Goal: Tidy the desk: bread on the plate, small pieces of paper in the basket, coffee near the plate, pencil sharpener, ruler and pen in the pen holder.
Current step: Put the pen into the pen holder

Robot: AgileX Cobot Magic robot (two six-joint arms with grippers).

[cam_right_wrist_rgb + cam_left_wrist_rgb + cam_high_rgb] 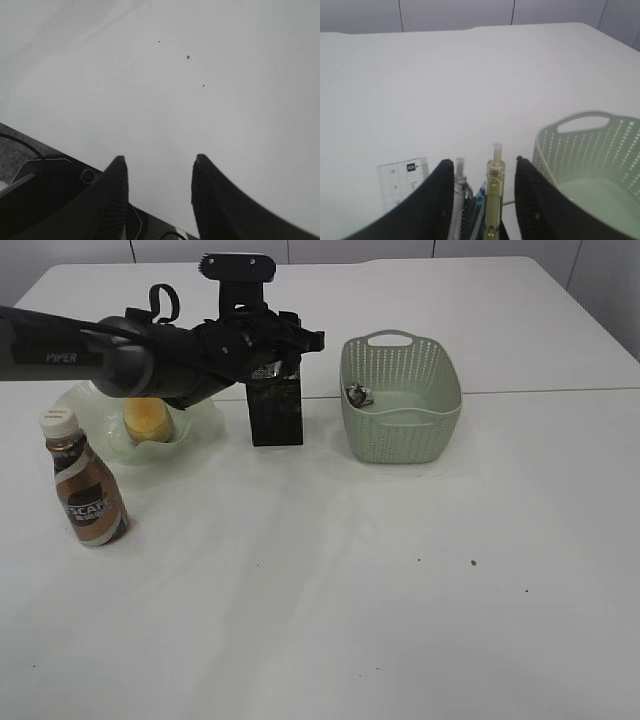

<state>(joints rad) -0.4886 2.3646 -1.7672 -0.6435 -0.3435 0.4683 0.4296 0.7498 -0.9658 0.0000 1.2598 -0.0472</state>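
Note:
My left gripper (285, 365) hovers over the black pen holder (275, 412) at the back centre. In the left wrist view its fingers (482, 161) are open, with a yellowish pen (493, 192) and a clear pen (459, 192) standing upright between them, touching neither finger. A transparent ruler (402, 182) stands to the left of them. Bread (148, 420) lies on the pale green plate (205, 420). The coffee bottle (88, 490) stands in front of the plate. A crumpled piece of paper (358, 395) lies in the green basket (400, 400). My right gripper (159, 159) is open and empty over bare table. The pencil sharpener is not visible.
The basket (590, 150) stands close to the right of the pen holder. The white table (350, 570) has a few small dark specks (472, 563) at the front right. The right arm's dark base (45, 185) shows at the lower left of the right wrist view.

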